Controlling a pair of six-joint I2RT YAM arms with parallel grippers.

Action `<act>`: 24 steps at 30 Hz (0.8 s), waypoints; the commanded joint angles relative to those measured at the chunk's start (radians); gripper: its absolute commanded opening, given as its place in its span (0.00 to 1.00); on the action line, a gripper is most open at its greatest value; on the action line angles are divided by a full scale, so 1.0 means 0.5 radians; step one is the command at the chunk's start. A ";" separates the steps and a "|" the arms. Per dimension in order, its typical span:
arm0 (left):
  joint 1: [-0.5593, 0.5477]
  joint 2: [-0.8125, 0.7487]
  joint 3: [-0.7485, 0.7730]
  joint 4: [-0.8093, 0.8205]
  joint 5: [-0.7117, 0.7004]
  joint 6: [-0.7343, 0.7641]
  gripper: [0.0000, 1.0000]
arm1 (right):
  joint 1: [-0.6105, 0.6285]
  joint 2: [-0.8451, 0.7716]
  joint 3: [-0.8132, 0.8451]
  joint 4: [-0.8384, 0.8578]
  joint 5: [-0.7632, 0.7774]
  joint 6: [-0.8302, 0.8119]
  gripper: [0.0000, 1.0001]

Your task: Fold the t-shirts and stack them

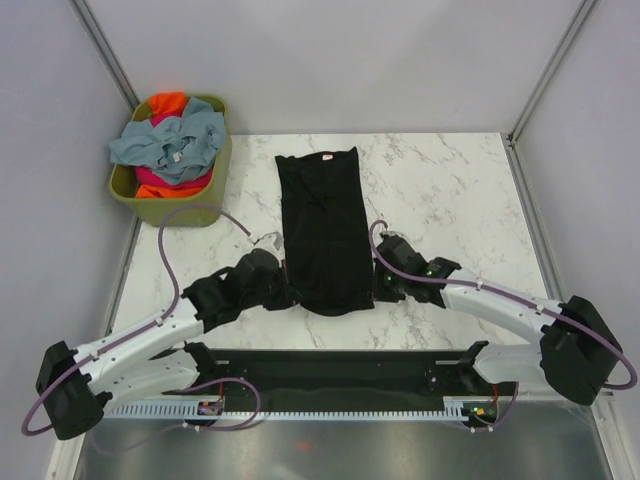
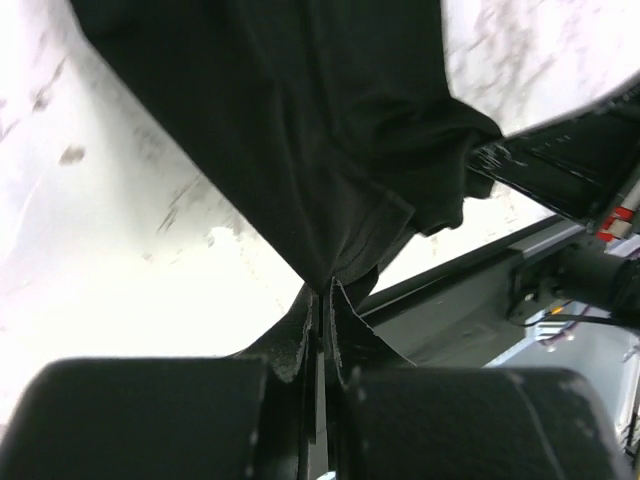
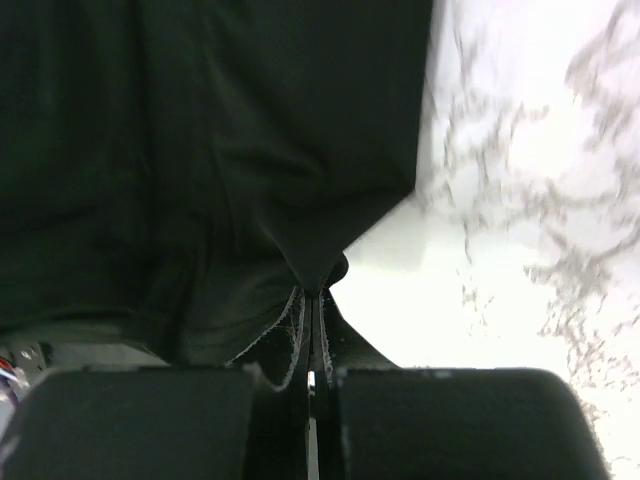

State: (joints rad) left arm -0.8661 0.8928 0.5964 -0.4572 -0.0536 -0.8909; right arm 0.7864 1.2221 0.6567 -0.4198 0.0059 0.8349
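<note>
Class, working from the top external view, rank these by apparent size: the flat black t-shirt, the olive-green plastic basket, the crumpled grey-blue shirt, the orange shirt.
Largest: black t-shirt
Then: olive-green plastic basket
Then: crumpled grey-blue shirt
Smallest: orange shirt, mostly buried, so only its visible part counts.

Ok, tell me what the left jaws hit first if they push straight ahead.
The black t-shirt: they are shut on its hem corner and cloth fills the line ahead. Beyond, possibly the right arm; depth is unclear.

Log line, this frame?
black t-shirt spread | left gripper jaws shut on near-left corner | right gripper jaws shut on near-right corner | other shirts in basket
</note>
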 commanded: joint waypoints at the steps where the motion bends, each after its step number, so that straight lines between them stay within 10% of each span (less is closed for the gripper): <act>1: 0.008 0.122 0.254 -0.073 -0.086 0.156 0.02 | -0.048 0.099 0.302 -0.151 0.139 -0.163 0.00; 24: 0.882 1.220 1.221 0.019 0.420 0.815 0.02 | -0.542 1.090 1.699 -0.363 0.044 -0.700 0.00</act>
State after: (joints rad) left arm -0.4580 1.4368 1.1187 -0.4767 0.0837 -0.5774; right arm 0.5343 1.7241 1.4162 -0.5896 0.0437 0.5278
